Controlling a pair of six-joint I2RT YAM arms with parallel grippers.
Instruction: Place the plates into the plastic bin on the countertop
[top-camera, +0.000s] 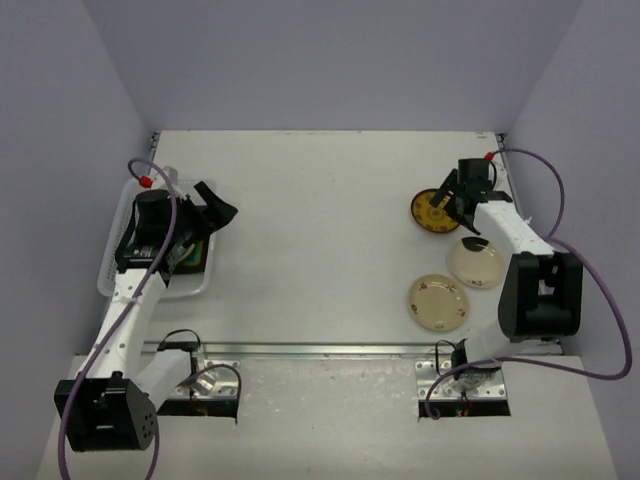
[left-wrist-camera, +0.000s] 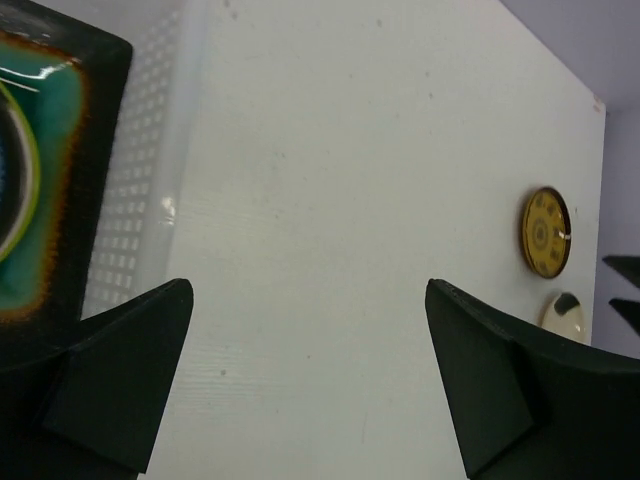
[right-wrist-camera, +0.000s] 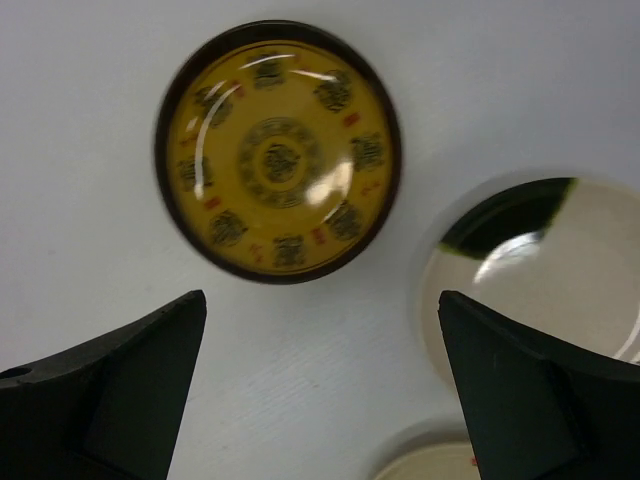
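The plastic bin (top-camera: 112, 262) stands at the countertop's (top-camera: 320, 230) left edge. A teal, dark-rimmed square plate (left-wrist-camera: 50, 150) lies in it, with a round rim on top, mostly cut off. My left gripper (top-camera: 218, 205) is open and empty, just right of the bin; its jaws (left-wrist-camera: 308, 290) stand wide over bare counter. My right gripper (top-camera: 452, 208) is open and empty, hovering at the right edge of the brown-yellow patterned plate (right-wrist-camera: 278, 150). A cream plate with a green patch (right-wrist-camera: 540, 270) lies to its right. Another cream plate (top-camera: 437, 301) lies nearer the rail.
The metal rail (top-camera: 330, 349) runs along the counter's near edge. Lilac walls close in the back and both sides. The bin's slotted wall (left-wrist-camera: 140, 200) is close beside my left finger. The right arm's body (top-camera: 540, 290) stands beside the cream plates.
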